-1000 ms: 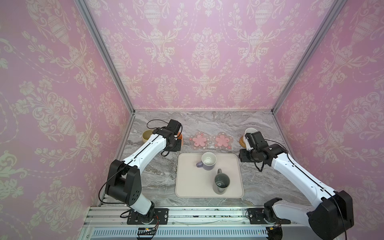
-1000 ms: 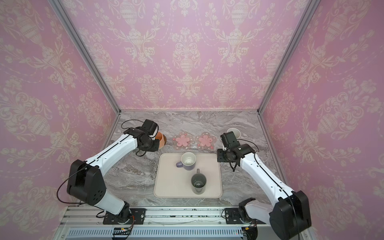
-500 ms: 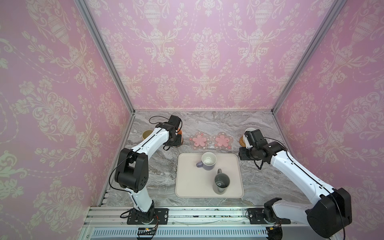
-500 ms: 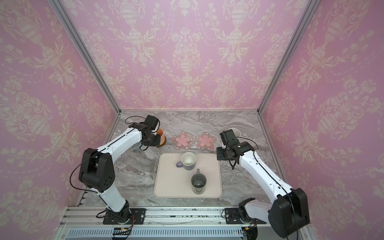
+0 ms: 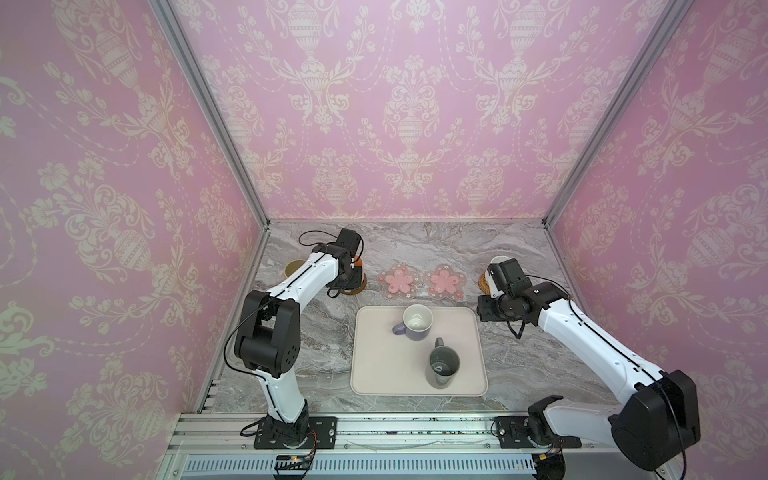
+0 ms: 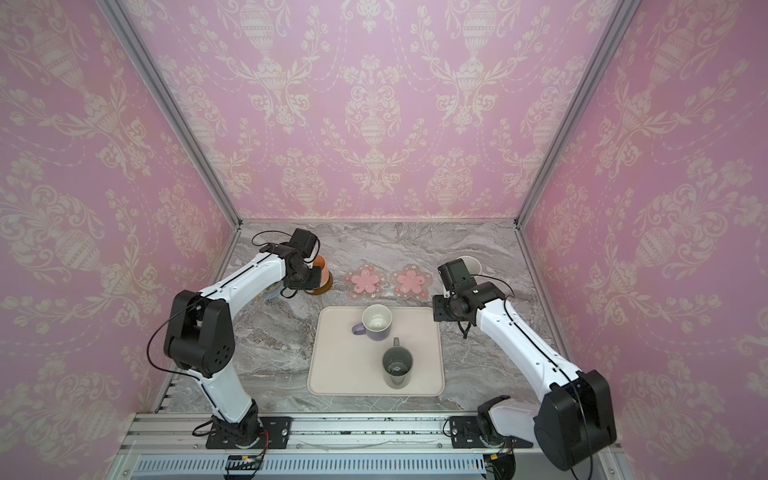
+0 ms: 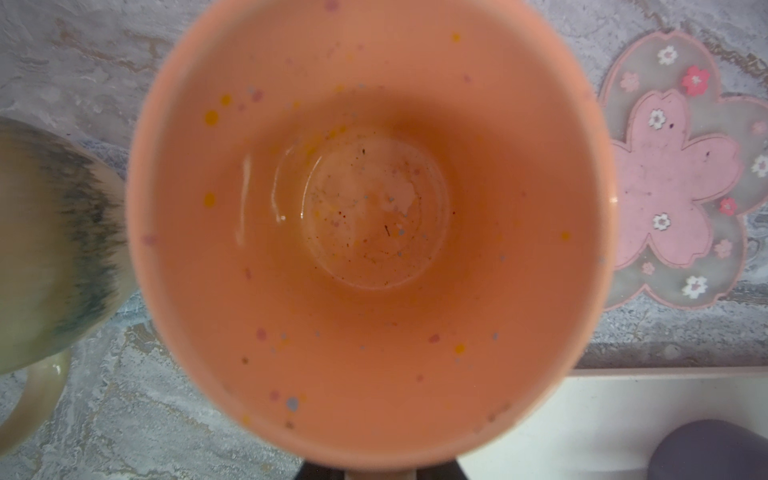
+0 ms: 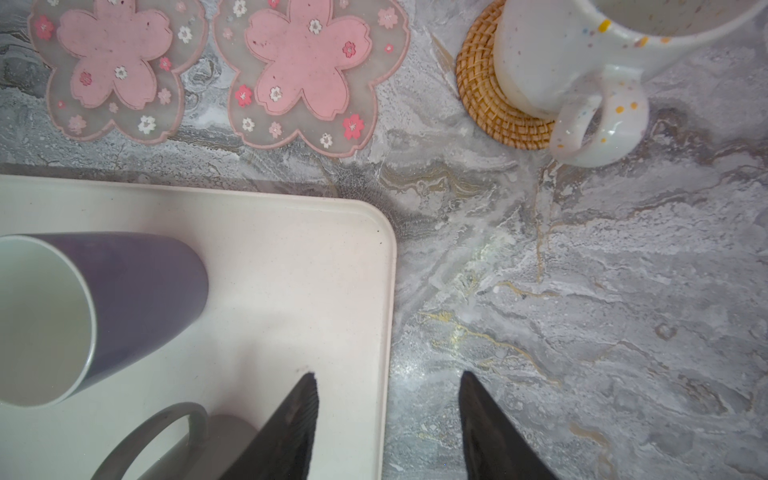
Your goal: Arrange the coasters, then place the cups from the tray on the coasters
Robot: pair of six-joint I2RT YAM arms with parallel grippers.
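While the left gripper [image 5: 352, 277] clamped the handle of the peach mug [image 7: 374, 228], holding it upright over the brown coaster [image 6: 323, 288], the right gripper [image 8: 387, 375] hung open and empty above a corner of the tray [image 8: 291, 257]. Both arms reached forward, wrists pointing down. The lavender mug [image 5: 417, 322] and grey mug [image 5: 442, 368] stood on the tray; the speckled mug [image 8: 540, 54] sat on the rattan coaster [image 8: 478, 83], beyond the right gripper.

- Empty speckled peach mug [image 7: 374, 216] seen from above.
- Blurred olive mug [image 7: 50, 249] just beside it.
- Pink flower coaster [image 7: 681, 183] opposite, on the desk [image 7: 104, 415].
- A lavender mug [image 7: 715, 453] near the tray's back edge.
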